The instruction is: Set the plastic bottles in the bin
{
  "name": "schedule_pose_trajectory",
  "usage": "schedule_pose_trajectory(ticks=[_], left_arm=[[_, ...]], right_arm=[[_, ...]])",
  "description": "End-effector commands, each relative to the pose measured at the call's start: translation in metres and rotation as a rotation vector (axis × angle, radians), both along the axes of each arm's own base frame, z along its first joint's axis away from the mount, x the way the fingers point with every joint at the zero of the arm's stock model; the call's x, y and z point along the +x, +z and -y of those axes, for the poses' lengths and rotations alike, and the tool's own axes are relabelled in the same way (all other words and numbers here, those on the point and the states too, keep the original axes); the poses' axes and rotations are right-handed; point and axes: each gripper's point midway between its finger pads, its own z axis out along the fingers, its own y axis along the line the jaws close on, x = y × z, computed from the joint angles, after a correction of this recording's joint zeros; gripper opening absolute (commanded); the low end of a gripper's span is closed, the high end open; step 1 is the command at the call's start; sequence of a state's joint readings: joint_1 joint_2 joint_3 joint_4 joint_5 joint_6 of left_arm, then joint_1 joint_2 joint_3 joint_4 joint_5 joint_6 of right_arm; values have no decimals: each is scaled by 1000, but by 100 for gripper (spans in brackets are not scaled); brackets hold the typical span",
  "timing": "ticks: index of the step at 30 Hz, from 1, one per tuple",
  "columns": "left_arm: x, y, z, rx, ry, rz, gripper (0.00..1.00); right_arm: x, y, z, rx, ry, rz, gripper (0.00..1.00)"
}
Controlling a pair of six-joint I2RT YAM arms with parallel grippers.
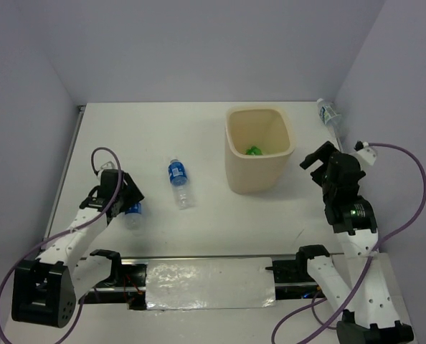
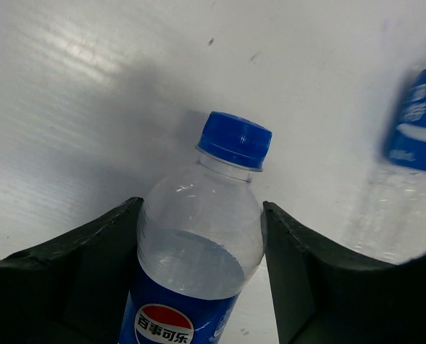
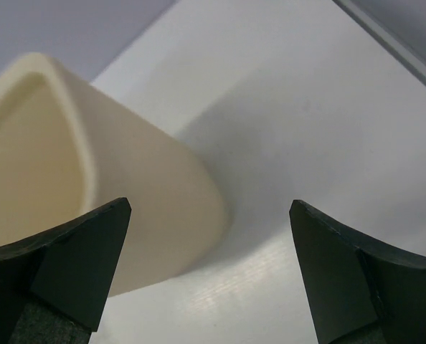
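Left wrist view: blue-labelled bottle (image 2: 199, 265) cut off by the bottom edge; second bottle (image 2: 417, 122) blurred, cropped at right. Overhead, green bottle (image 1: 254, 150) mostly hidden inside the bin (image 1: 252, 178)

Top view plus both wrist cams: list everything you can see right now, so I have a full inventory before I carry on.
bin: one, cream, upright, right of the table's centre
green object: one, inside the bin, probably a bottle
loose blue-labelled bottle: one, clear with a whitish cap, lying left of the bin
near blue-labelled bottle: one, clear with a blue cap, near left of the table
white-capped bottle: one, clear, far right corner
table: one, white
silvery sheet: one, between the arm bases
left hand: black fingers either side of the near blue-labelled bottle, grip unclear
right hand: black, open, empty, right of the bin
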State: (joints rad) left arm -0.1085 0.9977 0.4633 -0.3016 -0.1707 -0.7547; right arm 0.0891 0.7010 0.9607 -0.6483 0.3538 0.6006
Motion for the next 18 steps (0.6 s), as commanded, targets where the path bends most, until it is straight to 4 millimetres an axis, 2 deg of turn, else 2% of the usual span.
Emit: schedule_pose_trajectory(ticks=[1,2,4,5,6,7,8,9,10,11,12,13,14,15,16,17,18], left_arm=[[31,56,6,-9,-26,161,36],[40,74,10,-27,-38,213,34],[50,97,16,-61,-51,292,29],[59,119,23,-87,-75,362,29],[63,131,25,-100,-82,397,30],[70,153,29,-109,-101,449,30],[77,173,39,-132,-143,510,30],[83,183,44,-139,-165,534,31],[89,213,57,-144,-212,597,31],[94,234,66,-147,-241,650,31],[99,241,76,-148,-271,657,32],[99,275,98,-144,-338,727,33],[103,293,107,-128,-346,770,35],[111,296,120,-115,-374,772,37],[108,326,144,-112,-440,837,39],[118,331,162,-119,-485,861,40],[116,355,181,-139,-534,915,40]], right_arm=[[-22,-50,27,31,-181,-124,100],[-25,-72,28,31,-190,-167,100],[-27,-90,24,66,-182,-179,100],[-31,-111,22,69,-177,-220,100],[-32,-118,21,81,-175,-223,100],[-28,-121,19,87,-161,-211,100],[-30,-135,15,95,-145,-236,100],[-29,-139,14,96,-135,-235,100],[-28,-145,12,101,-127,-236,100],[-28,-146,12,95,-121,-232,100],[-27,-146,12,92,-115,-226,100],[-26,-146,13,91,-119,-218,100],[-27,-144,14,80,-122,-204,100],[-27,-142,16,76,-125,-192,100],[-28,-141,17,71,-127,-177,100],[-29,-140,19,65,-134,-170,100],[-29,-140,19,60,-130,-164,100]])
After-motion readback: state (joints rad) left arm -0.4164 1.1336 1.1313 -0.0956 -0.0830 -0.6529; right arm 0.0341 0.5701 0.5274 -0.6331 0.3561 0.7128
